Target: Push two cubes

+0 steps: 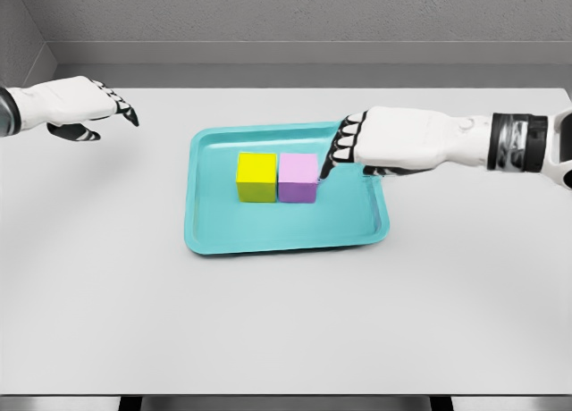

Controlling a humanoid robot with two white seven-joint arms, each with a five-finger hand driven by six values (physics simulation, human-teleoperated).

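Right hand [357, 147] fingertips against pink cube [298, 177] (fingers extended)

A wide, pale grey bench [268, 322] fills most of the view, its surface smooth and evenly lit, with only soft shadows. Behind its far edge rises a grey wall [295, 13] with a faintly rough, concrete-like texture. At the upper left a second wall [16, 31] meets it in a corner. Below the bench's near edge lies a dark strip.
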